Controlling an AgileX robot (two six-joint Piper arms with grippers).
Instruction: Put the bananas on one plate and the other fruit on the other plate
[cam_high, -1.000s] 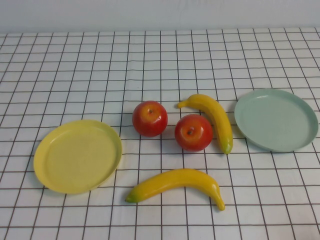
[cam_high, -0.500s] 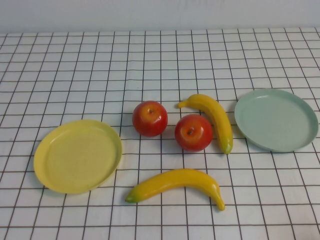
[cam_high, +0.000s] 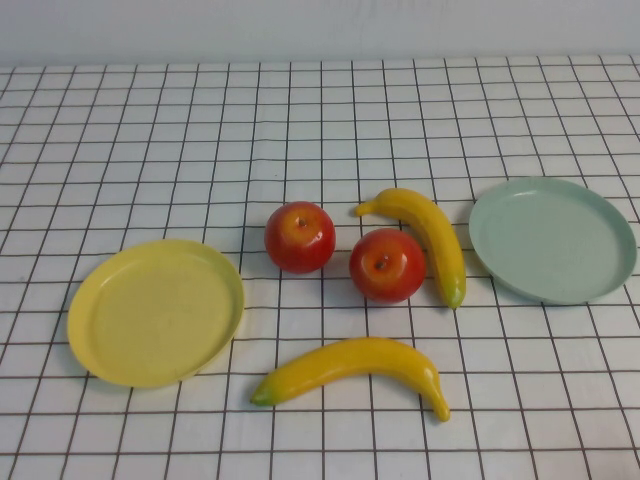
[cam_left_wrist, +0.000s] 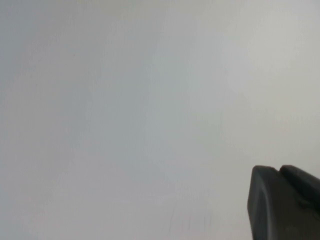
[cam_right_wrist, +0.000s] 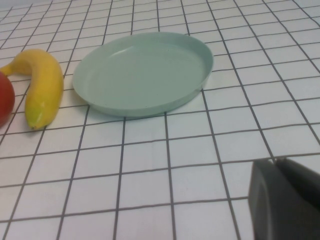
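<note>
Both arms hang back from the fruit. The left gripper (cam_left_wrist: 287, 205) faces a blank pale wall, fingers closed on nothing. The right gripper (cam_right_wrist: 290, 200), also closed and empty, sits low over the checked tablecloth (cam_high: 150, 150), with the round pale mint-green plastic plate (cam_right_wrist: 142, 72) ahead of its fingers and one curved glossy yellow banana (cam_right_wrist: 44, 85) just beside that plate. The second yellow banana (cam_high: 355, 368), two shiny red apples (cam_high: 300, 237) (cam_high: 387, 265) and the round yellow plate (cam_high: 155, 312) lie further off, all on the cloth.
</note>
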